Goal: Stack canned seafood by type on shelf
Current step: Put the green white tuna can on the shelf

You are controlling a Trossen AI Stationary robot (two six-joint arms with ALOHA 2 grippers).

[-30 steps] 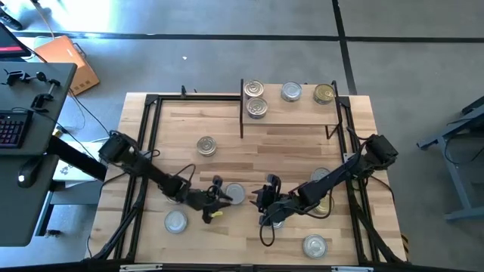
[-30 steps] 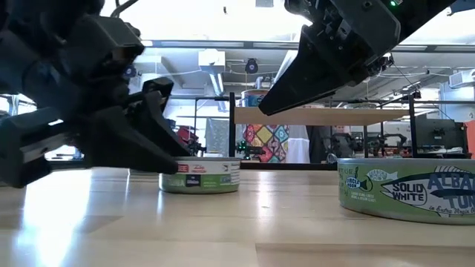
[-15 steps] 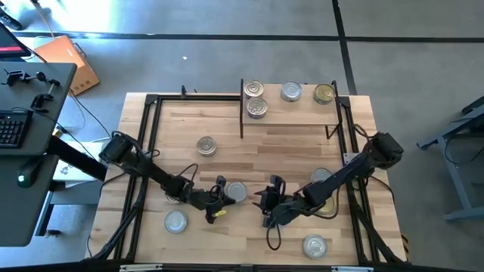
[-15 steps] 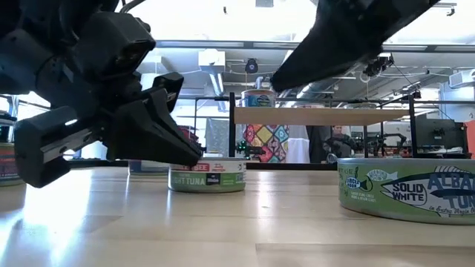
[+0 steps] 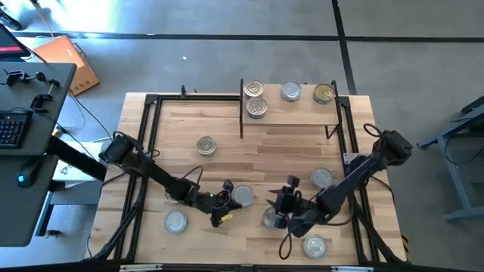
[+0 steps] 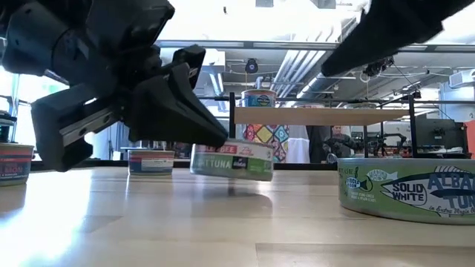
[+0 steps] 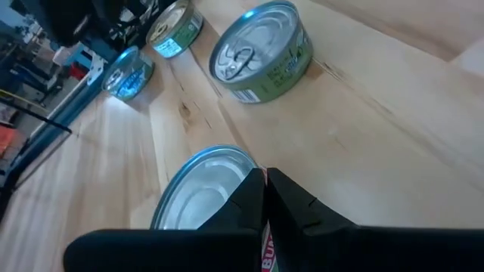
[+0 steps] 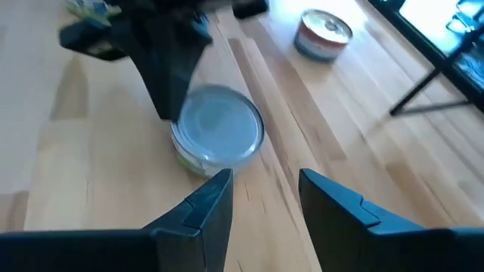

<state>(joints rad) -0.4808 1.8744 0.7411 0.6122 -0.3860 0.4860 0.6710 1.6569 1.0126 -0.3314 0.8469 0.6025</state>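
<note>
My left gripper [image 5: 225, 202] is shut on a silver tuna tin [image 5: 243, 196] in the middle of the table's near half; in the low view the tin [image 6: 231, 160] is tilted. My right gripper [image 5: 282, 205] is open, just right of that tin and facing it, with another tin [image 5: 272, 218] beside its fingers. In the right wrist view the held tin [image 8: 218, 136] lies ahead of the open fingers. The light wood shelf [image 5: 291, 114] stands at the far edge on black legs, with several tins resting on their bases on it. My left gripper pinches the tin's rim [image 7: 240, 175] on the side nearest the arm, between its two fingers. The fingers [image 6: 211, 133] slant down from the table's left. That side of the tin is raised and the tin tilts; whether its far edge touches the table cannot be told.
Loose tins rest on the table at left [image 5: 206, 145], near left [image 5: 176, 221], right [image 5: 321, 177] and near right [image 5: 314, 245]; the last looms large in the low view [image 6: 408, 189]. Black frame rails [image 5: 148, 151] run along both sides. Bare wood lies between the shelf and the grippers.
My left gripper has moved toward the table's right and slightly near edge, taking the tin along; the tin, flat on the table before, now tilts with its held side raised. My right gripper has drawn back toward the right and risen.
</note>
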